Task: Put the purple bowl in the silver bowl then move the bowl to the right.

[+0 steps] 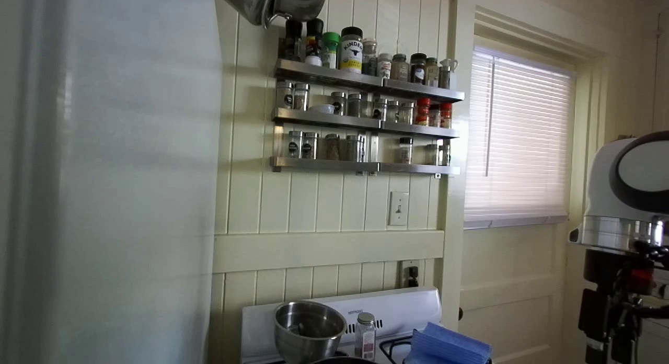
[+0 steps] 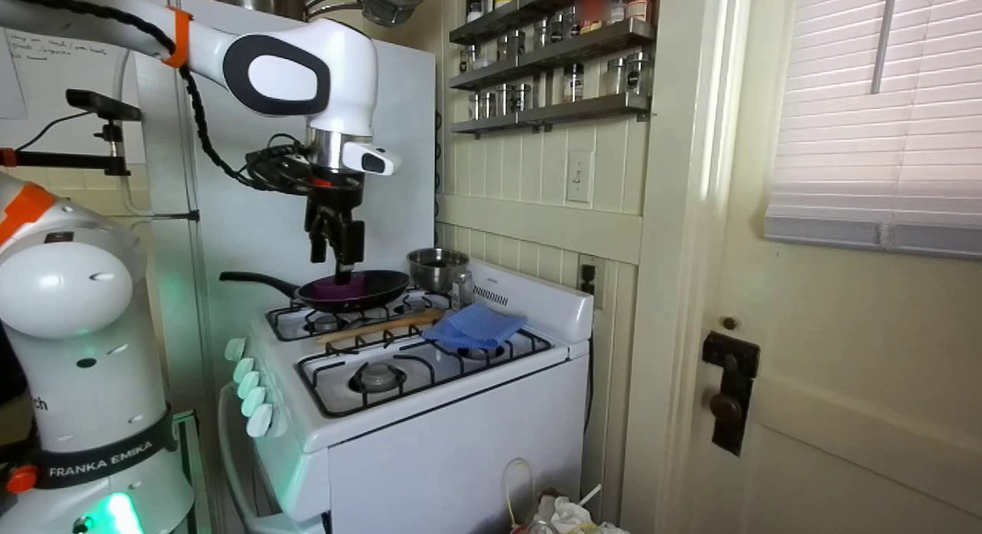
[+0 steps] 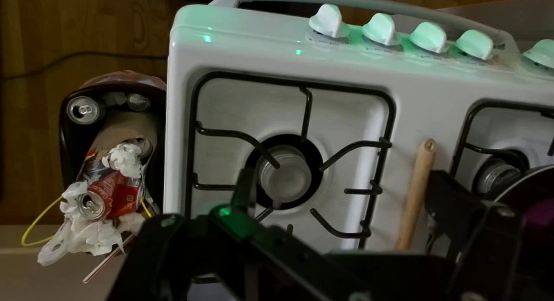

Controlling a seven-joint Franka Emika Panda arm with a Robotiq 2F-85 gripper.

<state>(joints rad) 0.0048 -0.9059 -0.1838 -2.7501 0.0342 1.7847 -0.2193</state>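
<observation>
Can pass freely above the front burner (image 3: 285, 175) nearer the trash bin (image 3: 69, 149) — with only low grate bars (image 3: 307, 113) below. Toward the back on that side, meets the blue cloth (image 2: 476, 325), heaped on the grate. Across the middle of the stove (image 2: 453, 434), must clear the wooden stick (image 3: 414, 195), lying low. Beyond, runs into the frying pan (image 2: 387, 283) and its jutting handle (image 2: 257, 278); reaches the purple bowl (image 2: 330, 290) inside from above. Around the silver bowl (image 2: 436, 277), finds tight room — between pan, shaker (image 1: 366, 332), backguard (image 2: 537, 308) and fridge (image 2: 406, 173).

A blue cloth (image 2: 477, 325) and wooden stick (image 3: 415, 197) lie on the stove (image 2: 460, 426)
</observation>
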